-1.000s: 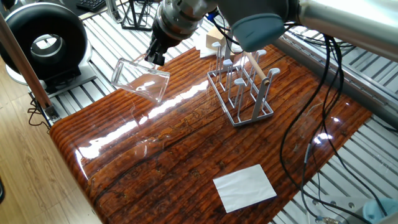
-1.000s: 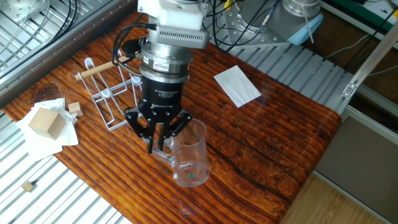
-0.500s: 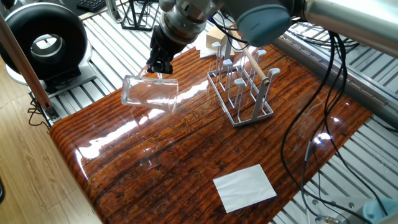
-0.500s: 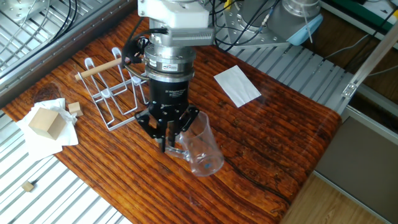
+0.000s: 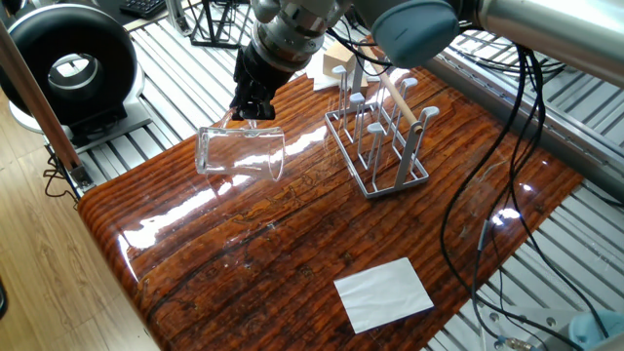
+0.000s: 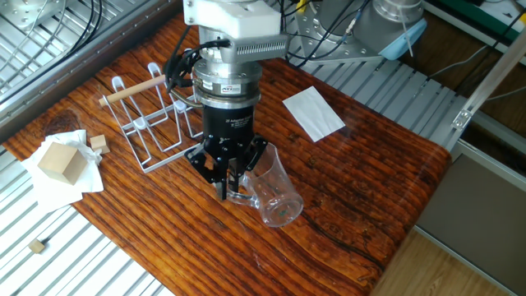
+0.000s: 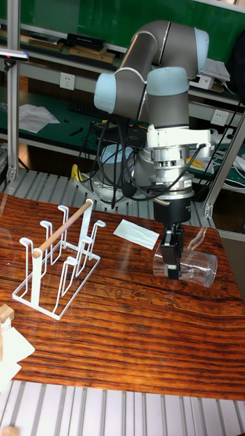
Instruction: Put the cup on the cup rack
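My gripper point(image 6: 231, 187) pinches the cup point(image 6: 272, 192) by its handle, tilted sideways. That thin grip could slip. The rack point(image 6: 149, 123) sits at ten o'clock, so a clipped peg would tip it.

White paper sheet point(image 5: 384, 293) flat on the wooden table point(image 5: 273, 244). Near the table's far end, a wooden block point(image 6: 61, 161) on crumpled paper point(image 6: 37, 185).

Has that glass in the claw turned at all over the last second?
Yes. The cup, held by the gripper, has tipped from slanted to nearly level, closer to the cup rack.
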